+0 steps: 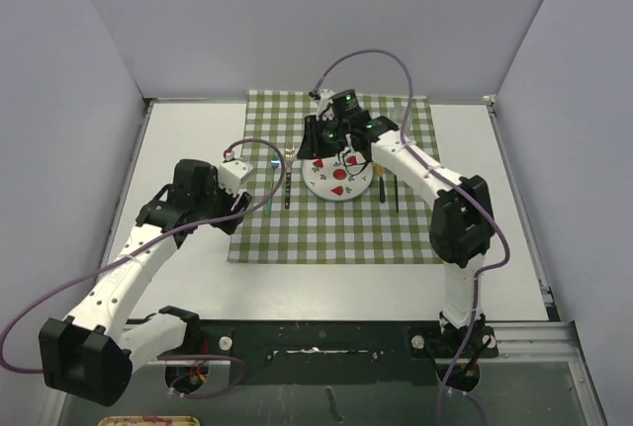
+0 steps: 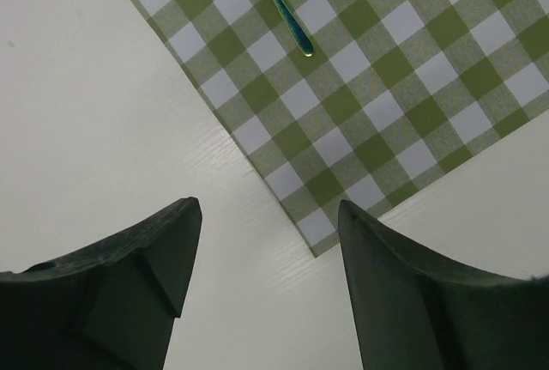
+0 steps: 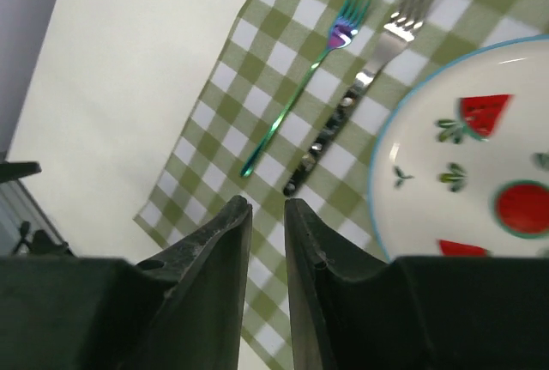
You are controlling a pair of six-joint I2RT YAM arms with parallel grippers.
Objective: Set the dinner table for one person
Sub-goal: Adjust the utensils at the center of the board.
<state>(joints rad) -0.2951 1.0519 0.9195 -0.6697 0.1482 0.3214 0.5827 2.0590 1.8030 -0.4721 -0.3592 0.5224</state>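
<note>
dinner table (image 1: 326,288): large white rectangular top, flat, level, metal rails along edges.

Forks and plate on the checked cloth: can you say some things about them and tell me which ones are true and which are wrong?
1. The rainbow fork and the silver fork lie side by side on the checked cloth. True.
2. The plate is plain white. False: it has red watermelon pictures and a blue rim.
3. The silver fork is the one nearer the plate. True.
4. The left gripper holds a fork. False: it is open and empty, over the dinner table by the cloth's corner.
</note>
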